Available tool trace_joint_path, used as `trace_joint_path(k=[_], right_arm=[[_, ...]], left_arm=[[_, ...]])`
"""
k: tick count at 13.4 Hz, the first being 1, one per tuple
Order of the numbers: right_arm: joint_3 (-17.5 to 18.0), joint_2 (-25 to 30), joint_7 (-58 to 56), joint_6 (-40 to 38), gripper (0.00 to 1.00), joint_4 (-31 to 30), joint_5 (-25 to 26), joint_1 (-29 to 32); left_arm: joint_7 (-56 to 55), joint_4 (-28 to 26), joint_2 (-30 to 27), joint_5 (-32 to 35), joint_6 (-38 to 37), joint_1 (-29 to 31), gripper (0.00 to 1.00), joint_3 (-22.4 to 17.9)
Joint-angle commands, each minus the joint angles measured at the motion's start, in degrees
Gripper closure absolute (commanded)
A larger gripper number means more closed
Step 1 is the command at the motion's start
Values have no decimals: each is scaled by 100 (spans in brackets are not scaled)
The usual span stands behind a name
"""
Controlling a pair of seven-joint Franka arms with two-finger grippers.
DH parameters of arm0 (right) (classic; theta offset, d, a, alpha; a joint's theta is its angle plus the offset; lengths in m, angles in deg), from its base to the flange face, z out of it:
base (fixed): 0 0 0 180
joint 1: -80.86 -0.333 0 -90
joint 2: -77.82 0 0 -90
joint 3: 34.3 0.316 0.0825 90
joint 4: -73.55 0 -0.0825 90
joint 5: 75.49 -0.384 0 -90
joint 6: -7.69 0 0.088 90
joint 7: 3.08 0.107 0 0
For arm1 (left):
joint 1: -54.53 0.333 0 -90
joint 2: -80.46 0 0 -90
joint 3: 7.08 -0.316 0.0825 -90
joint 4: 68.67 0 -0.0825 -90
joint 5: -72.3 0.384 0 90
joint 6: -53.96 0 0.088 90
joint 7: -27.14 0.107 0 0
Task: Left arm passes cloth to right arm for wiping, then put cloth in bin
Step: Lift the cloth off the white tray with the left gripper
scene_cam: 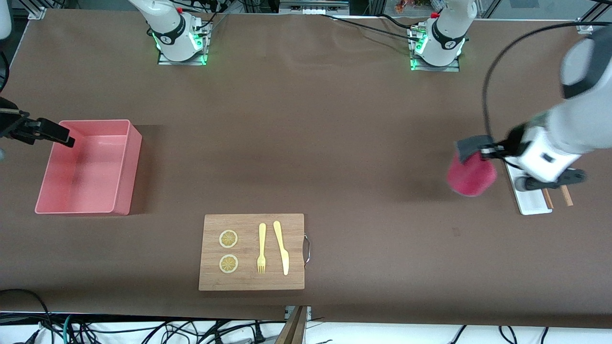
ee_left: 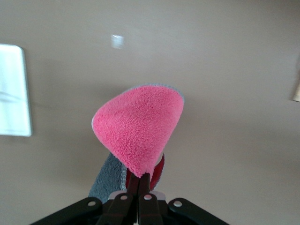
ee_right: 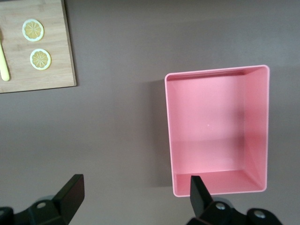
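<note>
1. Two arms work one brown table (scene_cam: 306, 143), and the coming hand-over turns on the gap between them: the cloth hangs at the right of the front frame, while the receiving right end effector (scene_cam: 60, 135) sits at the far left edge, so the two are well apart with the whole table width between.
2. Largest task item, the bin (scene_cam: 88, 167), is a salmon-pink tub with low straight walls at the left of the frame; it looks empty, and the right end effector hovers over its edge with jaws spread wide, holding nothing.
3. Next, the wooden cutting board (scene_cam: 252, 252) at lower centre carries two lemon slices, a fork and a knife.
4. A white tray (scene_cam: 528, 200) lies at the right, partly under the left arm.
5. Smallest, the cloth (scene_cam: 471, 173) dangles off the table, pinched shut in the left end effector (scene_cam: 487, 152); its fluffy magenta face hangs down, with the grey reverse folded at the grip.
</note>
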Motion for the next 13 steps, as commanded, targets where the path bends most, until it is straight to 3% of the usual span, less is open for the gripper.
trace_joint_path(k=[1, 5, 9, 13], right_arm=[[-11, -224, -29, 37, 0, 62, 27, -207], [-3, -575, 102, 290, 0, 53, -25, -443], [-3, -1120, 1539, 1379, 0, 80, -78, -1085], [-3, -1516, 2754, 1873, 0, 80, -727, -1455]], left_arm=[[-1202, 738, 505, 40, -92, -930, 100, -52], [-3066, 1635, 1411, 40, 424, -2126, 100, -69], [-4761, 1680, 1799, 5, 1734, -2778, 100, -69], [-5582, 1689, 1869, -1170, 2640, -2788, 100, -69]])
